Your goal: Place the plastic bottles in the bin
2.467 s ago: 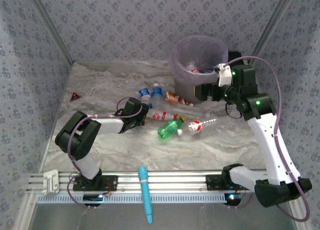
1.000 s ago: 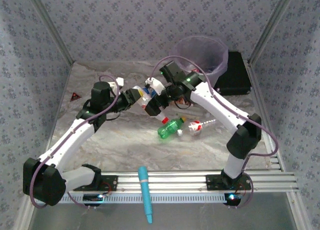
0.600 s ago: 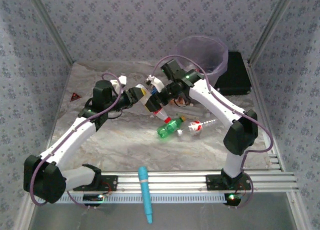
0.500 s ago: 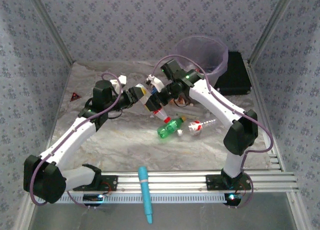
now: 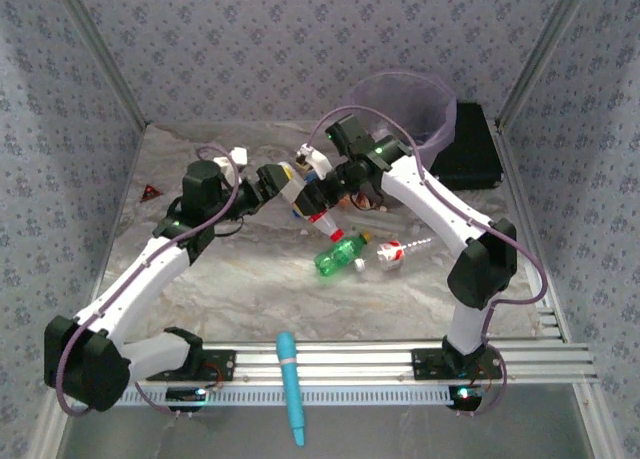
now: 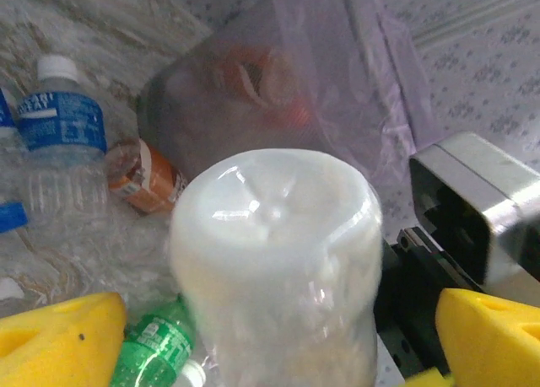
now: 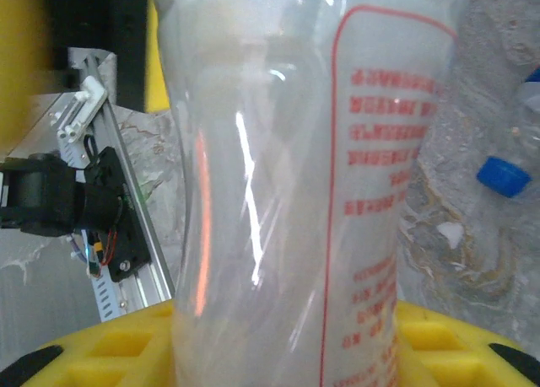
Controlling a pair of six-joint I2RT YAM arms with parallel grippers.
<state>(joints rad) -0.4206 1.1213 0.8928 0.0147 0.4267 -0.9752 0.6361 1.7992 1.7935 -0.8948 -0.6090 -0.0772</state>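
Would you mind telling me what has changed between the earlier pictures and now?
The clear bottle with red print was handed over in mid-air: the left hand lifted it from the table, the right hand swung over from the bin and closed on it, and the left hand then opened and let go. The green bottle and the light-blue tool lie where they were.
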